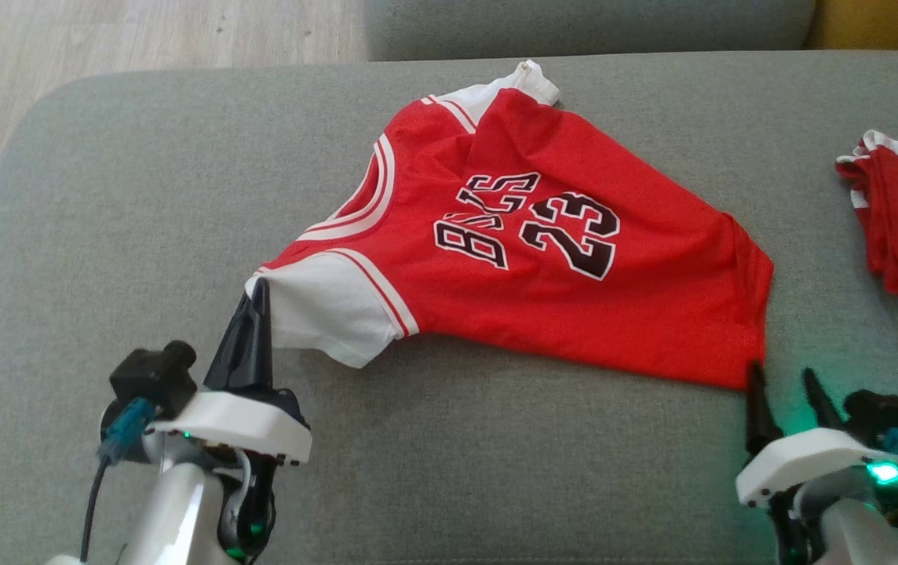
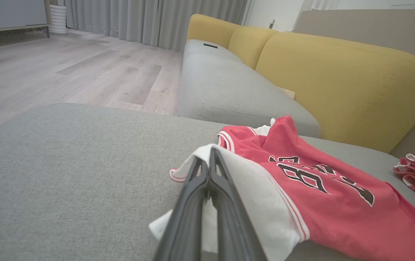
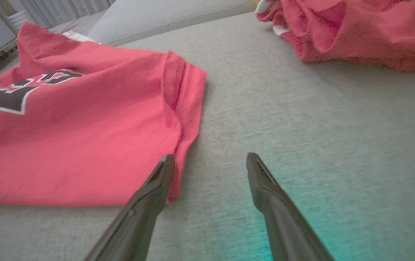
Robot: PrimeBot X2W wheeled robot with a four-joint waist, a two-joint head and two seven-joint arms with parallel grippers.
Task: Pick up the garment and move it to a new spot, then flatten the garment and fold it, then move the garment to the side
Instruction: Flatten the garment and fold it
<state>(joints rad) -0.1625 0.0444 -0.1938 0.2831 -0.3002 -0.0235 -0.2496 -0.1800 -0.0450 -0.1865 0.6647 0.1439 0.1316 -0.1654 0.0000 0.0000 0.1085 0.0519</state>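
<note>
on grey cushion [image 1: 143, 196]: jersey [image 1: 559, 275] rumpled, centre. left gripper [image 1: 261, 286] clamped on white sleeve [image 1: 323, 306]; right gripper [image 1: 783, 377] wide apart, just beside hem corner [image 1: 743, 365]. judgement: close right on corner, then tension evenly.

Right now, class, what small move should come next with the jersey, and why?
Probably shift the right gripper slightly left and close on the jersey's hem corner: its open fingers sit just beside it, while the left gripper is shut on the white sleeve.
</note>
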